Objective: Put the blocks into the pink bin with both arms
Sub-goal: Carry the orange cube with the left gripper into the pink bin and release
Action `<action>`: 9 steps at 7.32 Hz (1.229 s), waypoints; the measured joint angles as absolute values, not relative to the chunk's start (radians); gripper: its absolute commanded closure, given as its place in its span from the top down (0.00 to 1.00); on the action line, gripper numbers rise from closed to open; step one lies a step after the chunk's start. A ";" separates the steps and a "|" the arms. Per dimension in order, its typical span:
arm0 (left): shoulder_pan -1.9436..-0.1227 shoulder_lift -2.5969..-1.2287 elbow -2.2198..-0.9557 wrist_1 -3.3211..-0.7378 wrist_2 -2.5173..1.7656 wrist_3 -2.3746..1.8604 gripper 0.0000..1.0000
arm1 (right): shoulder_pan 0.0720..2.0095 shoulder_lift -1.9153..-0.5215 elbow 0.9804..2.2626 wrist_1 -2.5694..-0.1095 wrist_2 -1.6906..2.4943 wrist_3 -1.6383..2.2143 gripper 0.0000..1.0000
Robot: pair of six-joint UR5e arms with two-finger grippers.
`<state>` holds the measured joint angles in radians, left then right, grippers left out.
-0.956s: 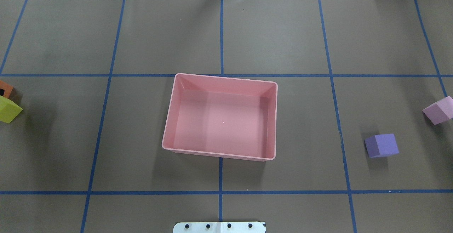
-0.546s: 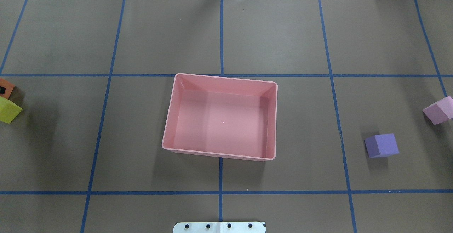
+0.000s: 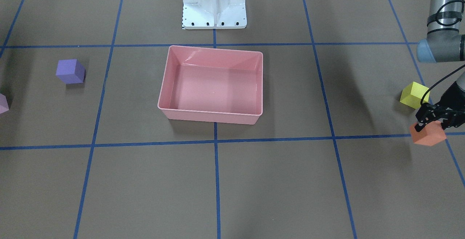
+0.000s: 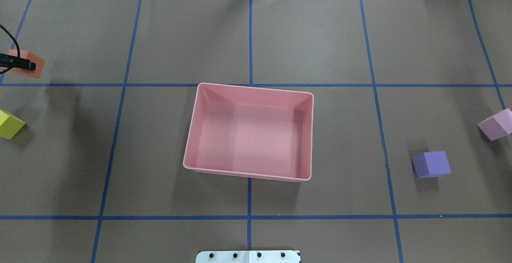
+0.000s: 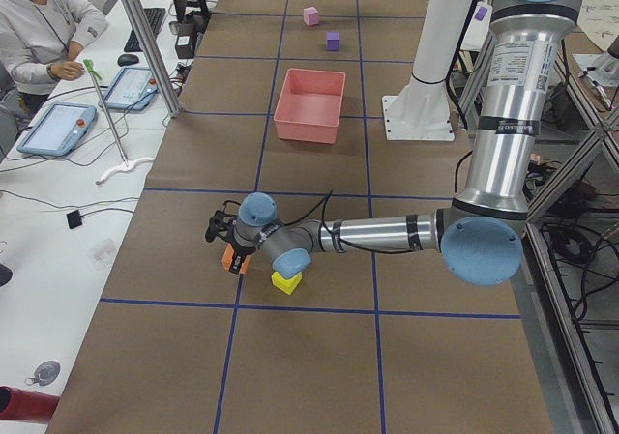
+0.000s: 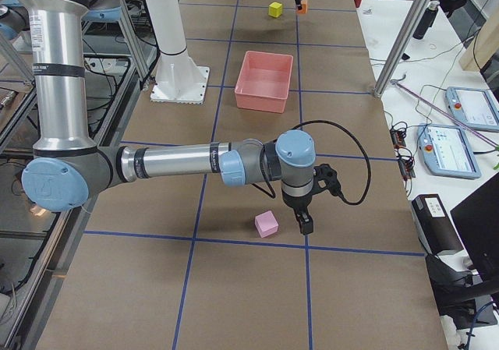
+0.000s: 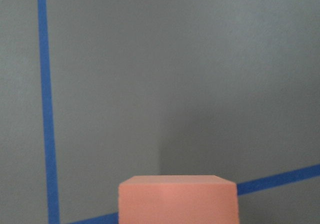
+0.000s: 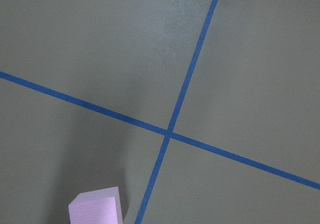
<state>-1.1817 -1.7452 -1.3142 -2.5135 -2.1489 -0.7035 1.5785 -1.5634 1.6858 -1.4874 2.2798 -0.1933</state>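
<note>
The bench [image 4: 320, 35] is brown, gridded with blue tape. My left arm [image 5: 503, 115] reaches low along it to its left end; my right arm [image 6: 171, 163] does the same at the other end. The bin [image 3: 210, 117] sits mid-bench, just in front of my base, well apart from both end effectors.

My left end effector [image 3: 432, 121] is clamped on the orange block [image 3: 428, 135], fingers pressed to opposite sides; the wrist view shows the block hanging clear of the bench with its shadow beneath. The yellow block [image 3: 414, 94] rests on the bench just beside it, on the side nearer my base, not touching.

My right end effector [image 6: 306, 224] points down at the bench. It shows only in the side view, its fingers wide apart. The pink block [image 6: 267, 224] lies just beside it, apart from it. The purple block [image 4: 431, 164] lies between that one and the bin, closer to the pink block.
</note>
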 measured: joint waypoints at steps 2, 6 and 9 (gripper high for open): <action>-1.095 -1.780 -1.458 -2.516 -2.148 -0.908 0.07 | 1.578 -1.564 1.685 -1.488 2.285 -0.192 1.00; -0.785 -1.933 -1.647 -2.518 -2.066 -1.219 0.10 | 1.578 -1.565 1.684 -1.488 2.289 -0.191 1.00; -0.557 -2.056 -1.641 -2.511 -1.851 -1.311 1.00 | 1.578 -1.565 1.684 -1.488 2.290 -0.190 1.00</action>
<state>-0.5567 -2.0562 -1.6409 -2.5112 -1.8508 -1.3113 1.5781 -1.5646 1.6843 -1.4879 2.2898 -0.1902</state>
